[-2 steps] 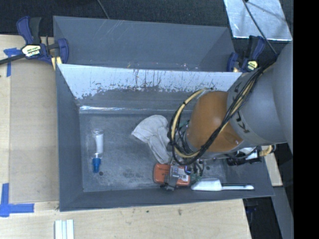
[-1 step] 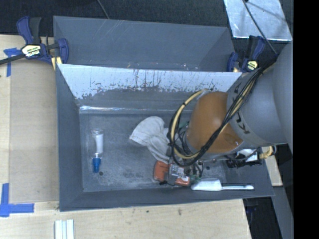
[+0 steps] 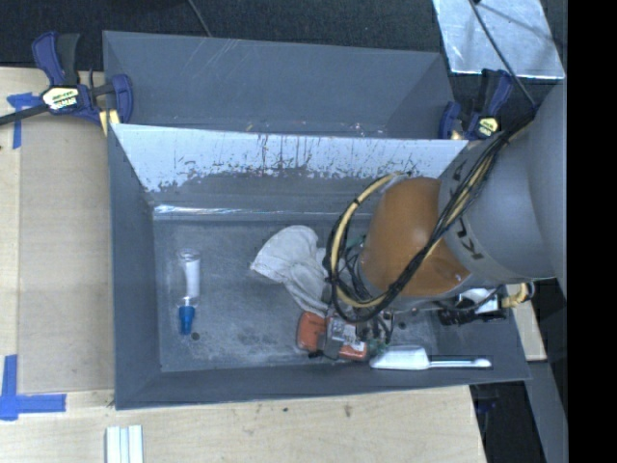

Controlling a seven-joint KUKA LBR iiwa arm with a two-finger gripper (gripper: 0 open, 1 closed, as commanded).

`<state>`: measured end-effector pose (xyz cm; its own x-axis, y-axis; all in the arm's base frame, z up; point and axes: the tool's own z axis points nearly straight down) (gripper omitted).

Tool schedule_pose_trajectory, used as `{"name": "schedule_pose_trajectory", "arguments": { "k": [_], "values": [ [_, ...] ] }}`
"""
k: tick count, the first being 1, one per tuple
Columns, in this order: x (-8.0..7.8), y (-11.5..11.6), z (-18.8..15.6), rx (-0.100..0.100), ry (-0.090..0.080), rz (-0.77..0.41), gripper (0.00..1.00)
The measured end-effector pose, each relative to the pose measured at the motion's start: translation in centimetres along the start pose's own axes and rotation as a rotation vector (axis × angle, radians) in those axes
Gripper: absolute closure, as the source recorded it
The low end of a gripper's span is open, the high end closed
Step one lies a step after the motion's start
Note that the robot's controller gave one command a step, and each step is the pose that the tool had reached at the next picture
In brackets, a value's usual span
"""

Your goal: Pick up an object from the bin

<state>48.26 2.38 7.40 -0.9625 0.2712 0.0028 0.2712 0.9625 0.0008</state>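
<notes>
My gripper (image 3: 341, 339) is down at the bin floor near the front wall, right of the middle, mostly hidden under the arm's cover and cables. A small orange-red object (image 3: 309, 329) lies right against its left side; how the two meet is hidden. A crumpled white cloth (image 3: 291, 258) lies just behind and to the left of the gripper. A white toothbrush (image 3: 424, 360) lies along the front wall just to the gripper's right.
A small clear tube with a blue cap (image 3: 188, 292) lies alone on the left part of the floor. The arm with its orange cover and looped cables fills the right side of the bin.
</notes>
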Motion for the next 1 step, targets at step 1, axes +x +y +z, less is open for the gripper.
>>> {"name": "schedule_pose_trajectory", "arguments": {
  "k": [1],
  "values": [
    [0.06, -0.03, -0.54, 0.0, 0.0, 0.0, 1.0]
  ]
}}
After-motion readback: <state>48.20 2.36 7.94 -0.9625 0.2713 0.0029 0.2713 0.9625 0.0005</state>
